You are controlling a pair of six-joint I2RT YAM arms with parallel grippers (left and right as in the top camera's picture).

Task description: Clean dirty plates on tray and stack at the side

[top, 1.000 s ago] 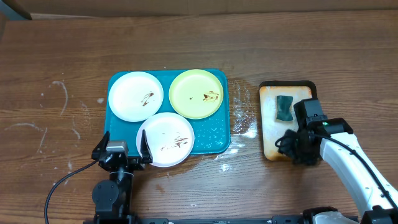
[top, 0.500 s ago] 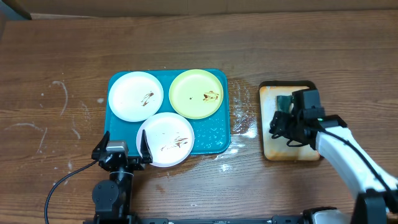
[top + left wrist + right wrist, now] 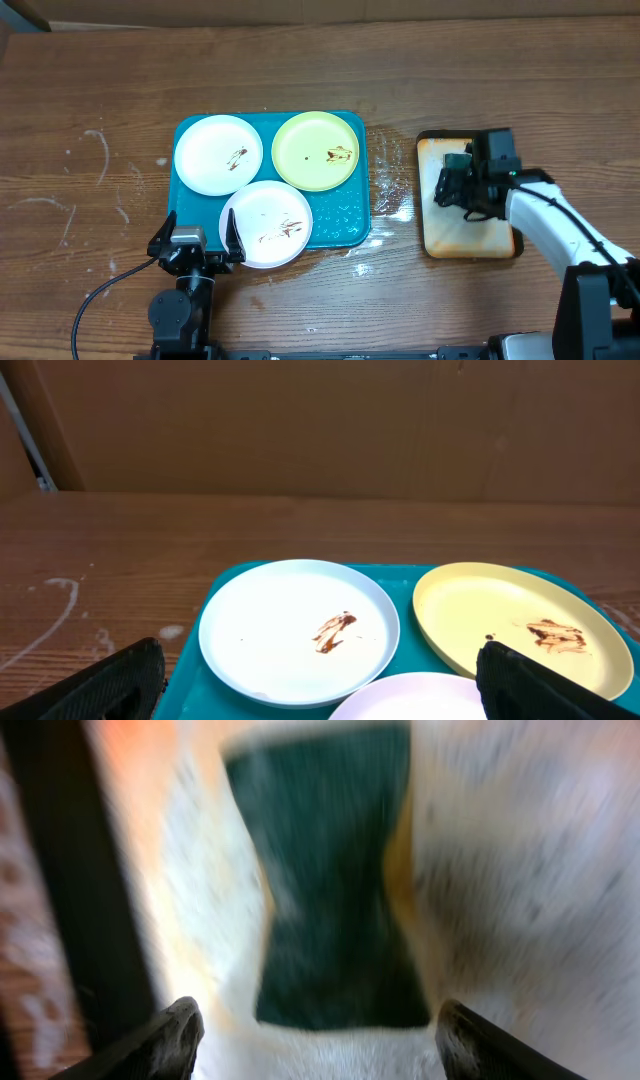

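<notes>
Three round plates sat on the teal tray (image 3: 345, 228), which lay at the centre of the table: a white plate (image 3: 218, 154) at 10 o'clock, a yellow-green plate (image 3: 318, 150) at 1 o'clock, and a second white plate (image 3: 266, 223) at 6 o'clock, overhanging the near rim. Each carried a thin brown smear.

Only the overhead view showed all three whole. The left wrist view cut the nearest one to a sliver but showed the shallow raised rims and a cardboard wall (image 3: 300, 420) behind.

The tray was glossy plastic with rounded corners. The left claw (image 3: 198, 226) sat at its 7 o'clock, its jaws spread wide and gripping nothing.

At 3 o'clock, apart from the tray, lay a black-rimmed beige tray (image 3: 470, 240) with orange-brown staining. The right wrist view (badly blurred) showed a dark green sponge (image 3: 335, 890) lying on it. The right claw (image 3: 315, 1038) had its fingers (image 3: 180, 1032) parted wider than the sponge and clear of it. The wooden table (image 3: 100, 80) was grainy, with pale scuffs.
</notes>
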